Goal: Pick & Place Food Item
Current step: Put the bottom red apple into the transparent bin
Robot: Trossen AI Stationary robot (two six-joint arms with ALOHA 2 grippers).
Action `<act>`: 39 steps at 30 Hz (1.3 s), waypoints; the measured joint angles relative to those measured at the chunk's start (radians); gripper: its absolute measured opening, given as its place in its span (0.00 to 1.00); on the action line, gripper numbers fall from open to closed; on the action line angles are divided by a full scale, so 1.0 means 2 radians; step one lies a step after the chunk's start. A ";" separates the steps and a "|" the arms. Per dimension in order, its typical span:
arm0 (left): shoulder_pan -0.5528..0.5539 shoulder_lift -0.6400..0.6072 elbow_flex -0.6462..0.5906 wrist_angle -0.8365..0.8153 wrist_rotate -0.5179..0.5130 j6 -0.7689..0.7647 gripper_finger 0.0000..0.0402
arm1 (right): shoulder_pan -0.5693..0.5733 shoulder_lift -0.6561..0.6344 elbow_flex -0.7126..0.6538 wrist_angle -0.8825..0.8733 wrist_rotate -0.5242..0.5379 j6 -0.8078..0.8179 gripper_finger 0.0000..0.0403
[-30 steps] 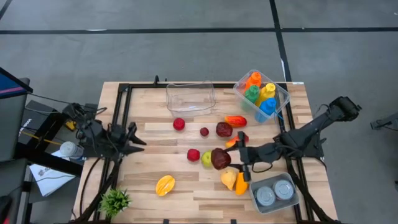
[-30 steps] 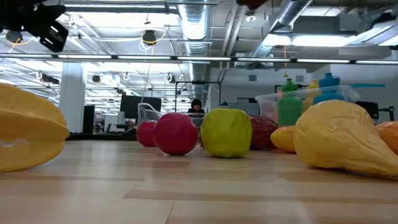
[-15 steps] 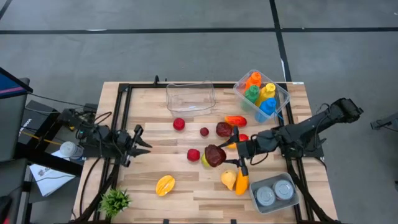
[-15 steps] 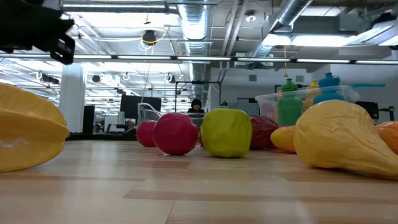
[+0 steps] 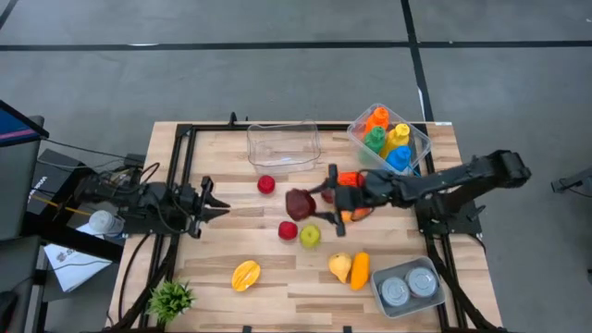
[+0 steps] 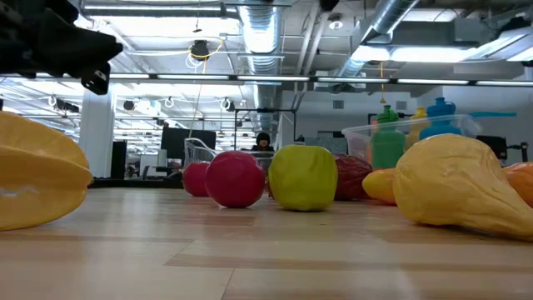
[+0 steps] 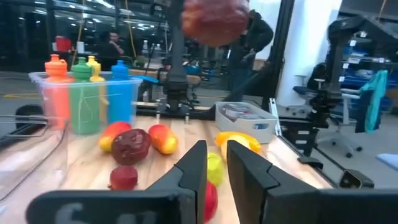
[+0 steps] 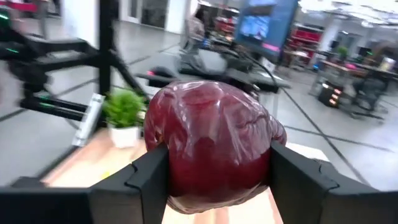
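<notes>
Two dark fingers of my right gripper [image 5: 306, 203] clamp a dark-red wrinkled plastic fruit [image 5: 300, 202] above the table — left gripper [image 5: 211, 196] narrowly parted, empty.

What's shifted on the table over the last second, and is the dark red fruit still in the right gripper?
Yes: the right gripper, still clamped on the dark red wrinkled fruit, has carried it from beside the green apple up the table toward the clear plastic tray. The left gripper has edged inward with its fingers closing, holding nothing. The other fruit and the bottle bin have not moved.
</notes>
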 joint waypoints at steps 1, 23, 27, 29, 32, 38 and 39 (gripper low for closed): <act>0.006 0.000 0.000 -0.001 0.000 0.003 0.12 | -0.010 0.009 0.000 0.013 0.002 0.003 0.55; 0.027 0.016 0.000 0.001 -0.056 0.014 0.14 | -0.182 0.277 0.257 -0.185 0.180 0.093 0.57; 0.027 0.023 0.000 0.001 -0.056 0.014 0.14 | -0.193 0.322 0.322 -0.257 0.182 0.094 0.57; 0.027 0.026 0.000 0.001 -0.056 0.014 0.13 | -0.197 0.341 0.351 -0.295 0.183 0.094 0.57; 0.027 0.031 0.000 0.002 -0.056 0.014 0.13 | -0.203 0.361 0.386 -0.363 0.187 0.102 0.57; 0.027 0.041 0.000 0.005 -0.056 0.014 0.15 | -0.217 0.367 0.403 -0.431 0.193 0.133 0.60; 0.027 0.042 0.000 0.005 -0.055 0.014 0.14 | -0.219 0.367 0.403 -0.436 0.193 0.133 0.61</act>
